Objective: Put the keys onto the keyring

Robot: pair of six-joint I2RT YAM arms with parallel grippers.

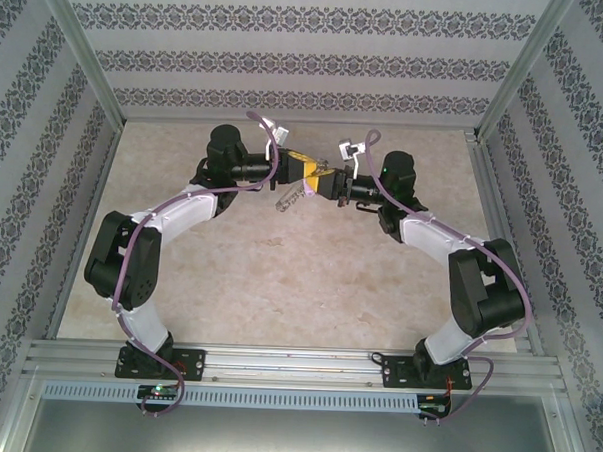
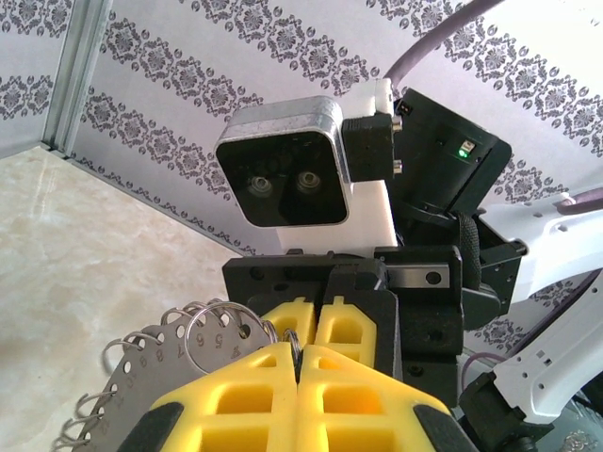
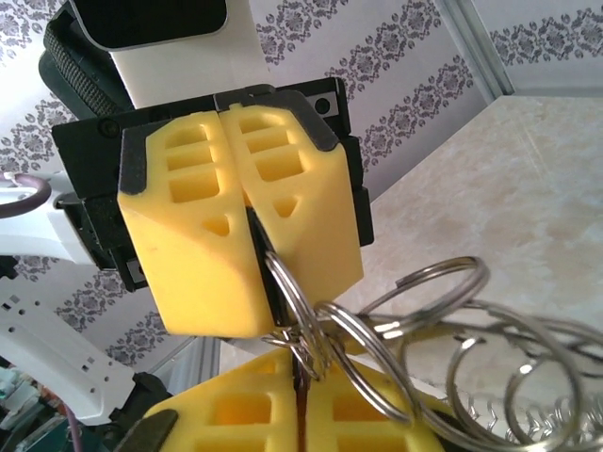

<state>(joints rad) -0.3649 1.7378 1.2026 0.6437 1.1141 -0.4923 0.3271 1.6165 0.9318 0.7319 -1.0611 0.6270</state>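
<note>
Where the two arms meet, top external: the left gripper [image 1: 312, 170] and right gripper [image 1: 331, 182] are tip to tip, raised over the far middle of the table [image 1: 279, 285].
Keyring, top external: the keyring [image 1: 288, 198] hangs as a small silvery bunch just below the meeting tips, off the table; its detail is too small to tell.
Left gripper, left wrist: its yellow fingers [image 2: 236, 405] are clenched together, with a thin ring wire pinched in the seam at their tips.
Right gripper, left wrist: it sits directly opposite and just beyond those tips, its yellow fingers side by side with only a hairline between them.
Keyring, left wrist: it lies at lower left, beside the left gripper's fingers. It is a flat grey metal piece with numbered holes along a curved edge and silvery split rings through them. One larger ring leads into the seam.
Wrist camera, left wrist: the wrist camera [image 2: 283, 165] of the right arm sits above its gripper, facing this way.
Left gripper, right wrist: it is at the top of the view, clenched, with a ring wire coming out from between the finger ends.
Right gripper, right wrist: it is at the bottom edge, its fingers nearly closed on a thin dark slit, gripping ring wire that runs into it.
Keyring, right wrist: overlapping split rings fan out to the right from between the two grippers, above the table.
</note>
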